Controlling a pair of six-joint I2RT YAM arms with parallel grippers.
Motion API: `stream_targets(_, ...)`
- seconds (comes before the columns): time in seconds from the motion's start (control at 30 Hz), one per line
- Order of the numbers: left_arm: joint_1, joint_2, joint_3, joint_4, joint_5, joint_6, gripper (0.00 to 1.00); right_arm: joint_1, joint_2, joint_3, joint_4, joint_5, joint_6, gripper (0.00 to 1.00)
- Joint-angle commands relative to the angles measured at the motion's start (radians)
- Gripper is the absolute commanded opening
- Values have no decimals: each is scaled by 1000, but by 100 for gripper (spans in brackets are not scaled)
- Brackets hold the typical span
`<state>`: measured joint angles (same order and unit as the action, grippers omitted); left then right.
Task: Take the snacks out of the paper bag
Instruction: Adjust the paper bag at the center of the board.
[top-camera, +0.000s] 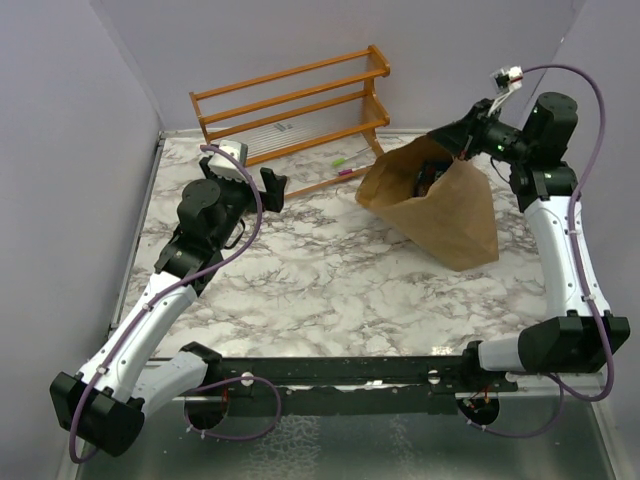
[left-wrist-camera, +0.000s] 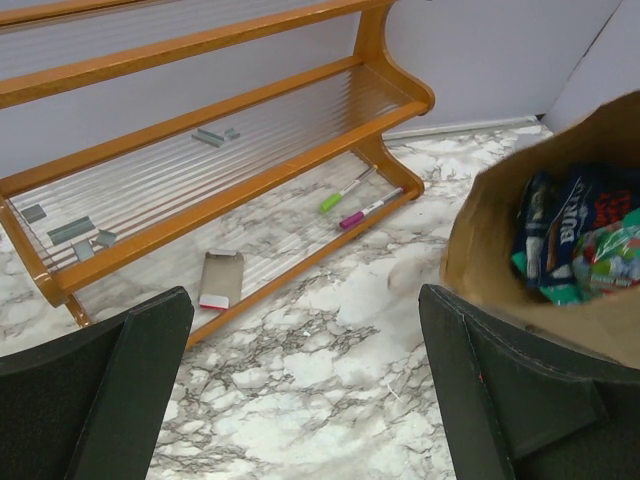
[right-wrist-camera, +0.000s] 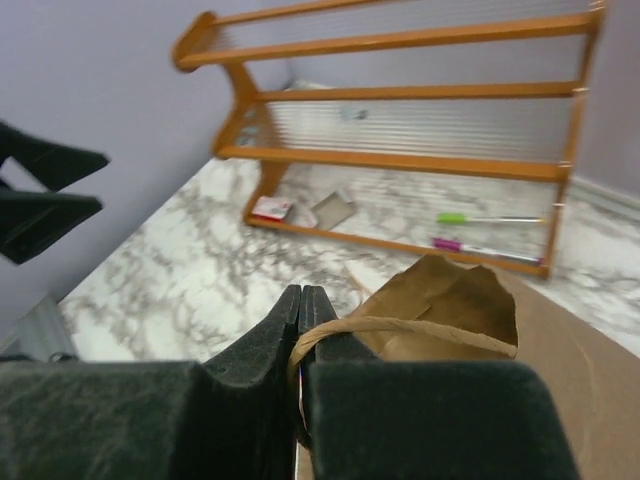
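The snacks (left-wrist-camera: 575, 235), blue-and-white and green foil packets, lie inside the paper bag (top-camera: 445, 215); none is out on the table (top-camera: 300, 270). The bag sits at the right far part of the marble top, mouth tipped toward the left.

The right gripper (right-wrist-camera: 300, 296) has its jaws together, clamped on the bag's paper rim. The left gripper (left-wrist-camera: 300, 300) hangs left of the bag, jaws apart and empty, facing the wooden rack.

Step in hand, by judgement: presenting the mouth for a first extraction.

Next move: shift the bag with the right gripper, keeping hold of the paper rim, while the left gripper stays put.

A wooden rack (top-camera: 290, 100) stands at the far edge.
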<state>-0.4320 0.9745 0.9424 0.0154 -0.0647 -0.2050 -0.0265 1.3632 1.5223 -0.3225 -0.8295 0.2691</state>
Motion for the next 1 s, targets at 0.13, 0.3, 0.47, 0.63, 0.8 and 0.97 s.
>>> stream_targets(0.13, 4, -14, 28, 35, 83, -24, 99, 131, -80, -146, 126, -272, 48, 1)
stream_targets(0.3, 3, -23, 25, 54, 230, -65, 99, 156, -101, -263, 245, -342, 116, 1)
stream_targets(0.47, 2, -88, -117, 172, 401, -220, 99, 158, -134, -306, 285, -389, 154, 1)
stream_targets(0.63, -50, -87, -261, 349, 549, -417, 99, 158, -183, -302, 181, -282, 84, 2)
stream_targets(0.8, -295, -21, -295, 314, 374, -350, 98, 158, -209, -304, 153, -218, 71, 2)
stream_targets(0.97, -474, 128, -239, 270, 176, -296, 92, 158, -269, -293, 92, -135, 31, 2)
